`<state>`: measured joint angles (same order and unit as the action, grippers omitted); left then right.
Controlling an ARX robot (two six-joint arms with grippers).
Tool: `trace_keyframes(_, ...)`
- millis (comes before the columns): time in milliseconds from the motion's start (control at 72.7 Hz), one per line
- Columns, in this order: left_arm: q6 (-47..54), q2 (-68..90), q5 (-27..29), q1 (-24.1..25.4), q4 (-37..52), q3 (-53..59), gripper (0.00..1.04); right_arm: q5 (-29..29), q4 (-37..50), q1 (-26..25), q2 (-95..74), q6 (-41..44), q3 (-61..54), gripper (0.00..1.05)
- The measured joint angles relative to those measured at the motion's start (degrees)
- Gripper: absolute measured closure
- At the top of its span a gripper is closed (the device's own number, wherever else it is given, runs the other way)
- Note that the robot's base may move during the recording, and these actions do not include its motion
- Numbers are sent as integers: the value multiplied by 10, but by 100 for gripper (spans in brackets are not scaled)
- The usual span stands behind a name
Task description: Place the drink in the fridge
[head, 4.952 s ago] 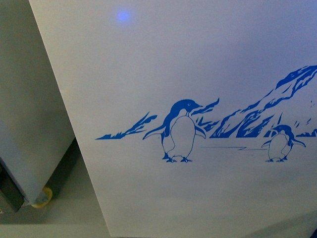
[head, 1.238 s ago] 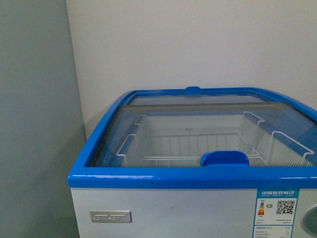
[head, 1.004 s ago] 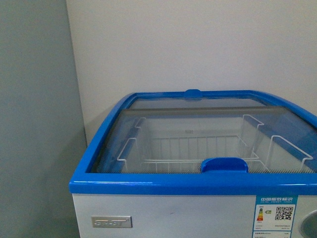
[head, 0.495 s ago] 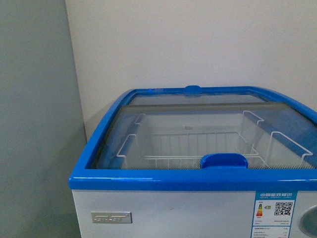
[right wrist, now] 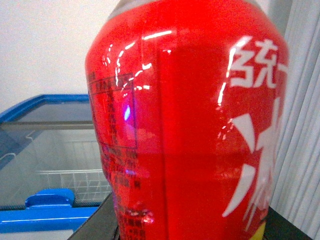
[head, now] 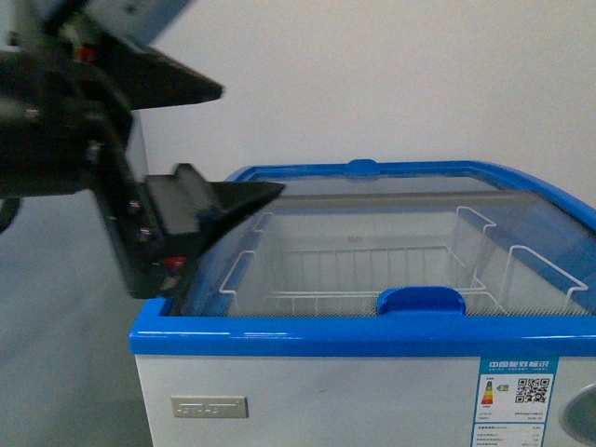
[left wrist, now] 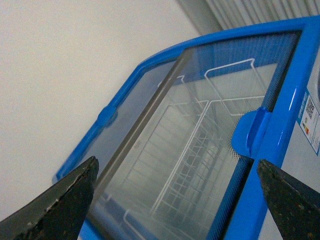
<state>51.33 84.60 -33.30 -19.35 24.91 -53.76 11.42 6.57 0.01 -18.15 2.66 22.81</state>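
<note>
A: How does your fridge (head: 326,337) look?
B: Its glass lid (head: 521,233) is slid shut over the wire baskets (head: 372,272).
A: And your pincers?
B: Your left pincer (head: 250,140) hangs wide open above the fridge's left corner. Your right pincer (right wrist: 187,227) grips the drink (right wrist: 190,125) — red label up close, beside the fridge, outside it.

— What's at ten o'clock?
— The left gripper (head: 250,139), jaws spread, covering a corner of the fridge (head: 307,340).
— And inside?
— White wire baskets (head: 363,270) under the glass lid (head: 521,223); blue handle (head: 421,300) at five.
</note>
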Motion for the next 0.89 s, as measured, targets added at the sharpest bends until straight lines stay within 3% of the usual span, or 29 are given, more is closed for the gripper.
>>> trace_keyframes(151, 92, 75, -2, -39, -52, -80, 8, 0, 0, 0, 0, 0, 0, 67)
trace_keyframes(399, 161, 190, -3, -83, -113, -190, 8, 0, 0, 0, 0, 0, 0, 67)
trace_keyframes(674, 183, 273, 1, -89, -190, -259, 8, 0, 0, 0, 0, 0, 0, 67)
trace_keyframes(894, 179, 314, 0, -95, -200, -304, 8, 0, 0, 0, 0, 0, 0, 67)
